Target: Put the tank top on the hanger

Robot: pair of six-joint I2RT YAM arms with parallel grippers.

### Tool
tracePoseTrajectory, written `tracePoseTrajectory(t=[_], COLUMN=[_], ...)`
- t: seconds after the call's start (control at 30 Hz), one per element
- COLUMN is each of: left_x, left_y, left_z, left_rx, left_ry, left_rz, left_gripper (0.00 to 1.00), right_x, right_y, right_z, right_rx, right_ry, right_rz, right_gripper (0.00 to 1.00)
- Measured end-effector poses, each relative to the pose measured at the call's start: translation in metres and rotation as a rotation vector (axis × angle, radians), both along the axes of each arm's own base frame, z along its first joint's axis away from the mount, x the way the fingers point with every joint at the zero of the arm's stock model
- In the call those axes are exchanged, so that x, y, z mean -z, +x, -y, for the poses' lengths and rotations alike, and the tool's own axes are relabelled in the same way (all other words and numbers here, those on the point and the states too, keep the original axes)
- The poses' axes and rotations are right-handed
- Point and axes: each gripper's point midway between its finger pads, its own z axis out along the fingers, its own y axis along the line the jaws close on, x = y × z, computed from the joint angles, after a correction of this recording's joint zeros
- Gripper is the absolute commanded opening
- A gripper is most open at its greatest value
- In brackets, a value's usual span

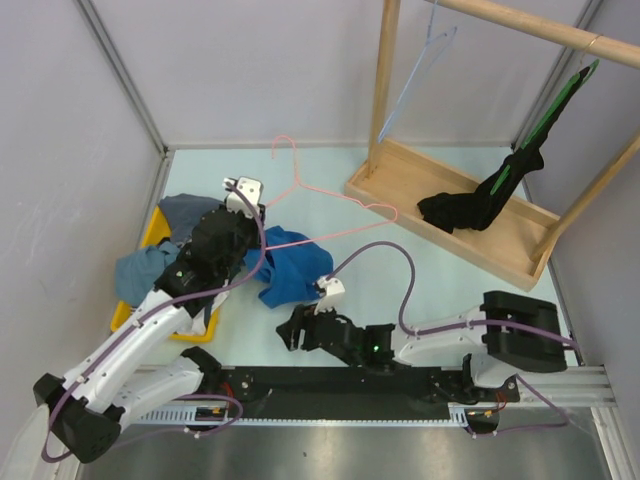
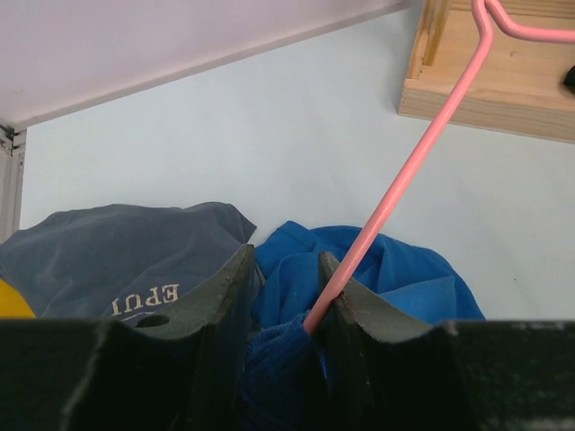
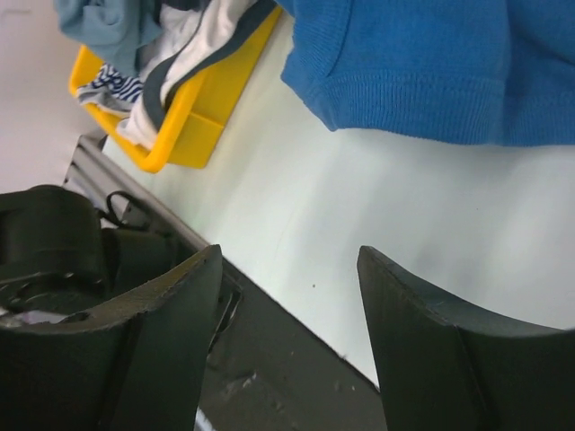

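Note:
The royal-blue tank top [image 1: 290,265] lies bunched on the table in front of my left arm. The pink wire hanger [image 1: 345,200] slants over it, its hook toward the back wall. My left gripper [image 1: 258,222] is shut on the hanger [image 2: 409,171] and a ribbed fold of the tank top [image 2: 404,278]; the wire rests against the right finger [image 2: 359,310]. My right gripper [image 1: 295,330] hovers low near the table's front edge, open and holding nothing [image 3: 287,256]. The tank top's hem [image 3: 422,63] lies just beyond its fingers.
A yellow bin [image 1: 150,235] at the left holds a grey printed shirt [image 1: 190,210] and a teal garment [image 1: 140,270]. A wooden rack [image 1: 450,215] at the back right carries a light blue hanger [image 1: 420,70] and a green hanger with black cloth [image 1: 500,185].

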Motion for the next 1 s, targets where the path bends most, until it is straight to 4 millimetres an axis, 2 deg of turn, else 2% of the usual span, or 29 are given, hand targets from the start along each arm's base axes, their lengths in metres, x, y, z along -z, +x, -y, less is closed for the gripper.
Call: tracePoseTrajectory(t=[0.17, 0.5, 0.8, 0.83, 0.93, 0.97, 1.0], left_x=[-0.005, -0.009, -0.004, -0.004, -0.004, -0.004, -0.005], left_y=[-0.003, -0.007, -0.008, -0.008, -0.008, -0.008, -0.008], left_z=[-0.002, -0.003, -0.004, -0.004, -0.004, -0.004, -0.004], left_rx=[0.0, -0.005, -0.005, -0.005, -0.005, -0.005, -0.005], left_ry=[-0.009, -0.044, -0.038, -0.038, -0.038, -0.038, -0.038], left_rz=[0.012, 0.021, 0.012, 0.012, 0.012, 0.012, 0.012], left_gripper=[0.0, 0.0, 0.0, 0.0, 0.0, 0.0, 0.0], right_x=[0.013, 0.015, 0.014, 0.014, 0.012, 0.011, 0.009], right_y=[0.011, 0.04, 0.07, 0.075, 0.087, 0.091, 0.094], right_z=[-0.014, -0.037, -0.035, -0.034, -0.03, -0.029, -0.028], right_rx=[0.093, 0.226, 0.318, 0.329, 0.356, 0.363, 0.37], right_ry=[-0.003, 0.032, 0.052, 0.054, 0.06, 0.064, 0.066], right_rz=[0.045, 0.171, 0.266, 0.272, 0.288, 0.293, 0.296], right_gripper=[0.71, 0.72, 0.69, 0.67, 0.54, 0.44, 0.39])
